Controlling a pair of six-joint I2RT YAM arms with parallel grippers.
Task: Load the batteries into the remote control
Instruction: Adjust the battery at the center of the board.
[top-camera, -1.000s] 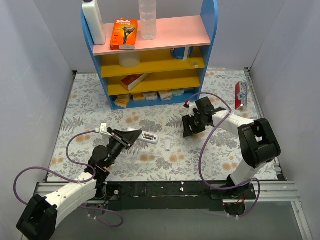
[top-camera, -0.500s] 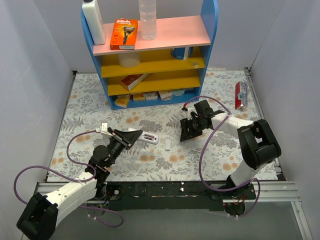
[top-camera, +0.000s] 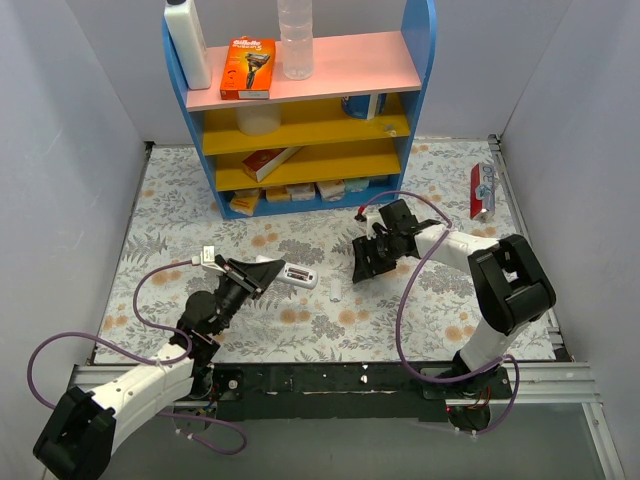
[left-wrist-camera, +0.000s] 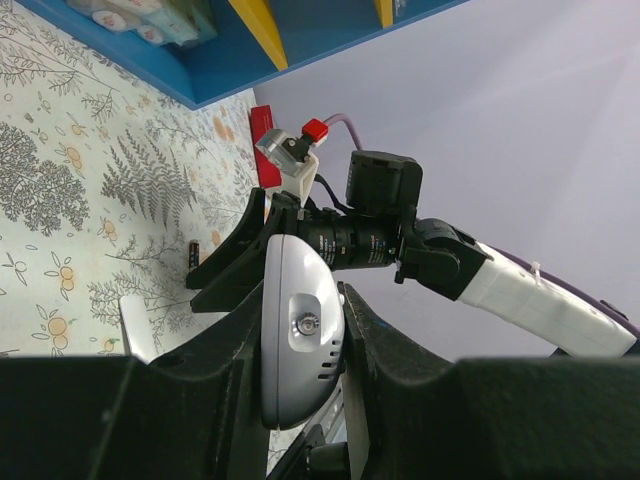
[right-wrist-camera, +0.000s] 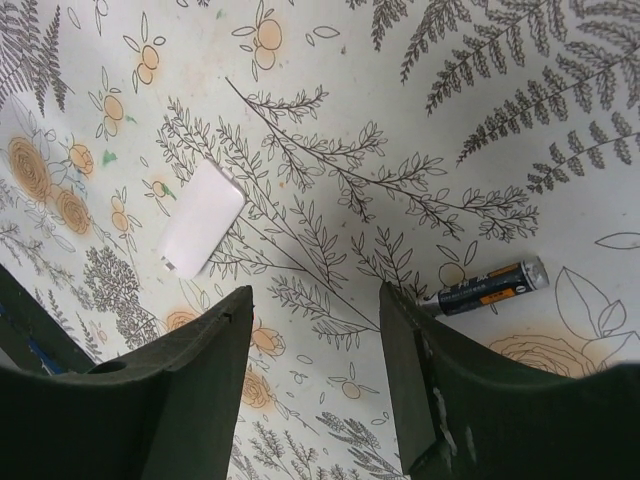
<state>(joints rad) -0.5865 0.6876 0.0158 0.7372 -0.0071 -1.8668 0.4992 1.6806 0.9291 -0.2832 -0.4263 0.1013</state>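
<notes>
My left gripper (top-camera: 268, 270) is shut on a white remote control (top-camera: 298, 276), held well above the table at centre left. In the left wrist view the remote control (left-wrist-camera: 300, 330) is clamped between both fingers, its end toward the camera. My right gripper (top-camera: 366, 260) hangs low over the cloth to the right of the remote, open, with nothing between its fingers (right-wrist-camera: 405, 380). One of the batteries (right-wrist-camera: 485, 287), dark with an orange band, lies flat on the cloth just outside the right finger. In the left wrist view a slim dark battery (left-wrist-camera: 194, 258) shows beside the right gripper (left-wrist-camera: 230, 265).
A small white battery cover (top-camera: 335, 290) lies on the cloth between the two grippers; the right wrist view has this cover (right-wrist-camera: 200, 222) at upper left. A blue shelf (top-camera: 300, 110) with boxes and bottles stands at the back. A red packet (top-camera: 482, 190) lies at the far right edge.
My right gripper has moved left and a little nearer, toward the remote and the cover, and its jaws narrowed slightly. The left arm and the remote have not moved.
</notes>
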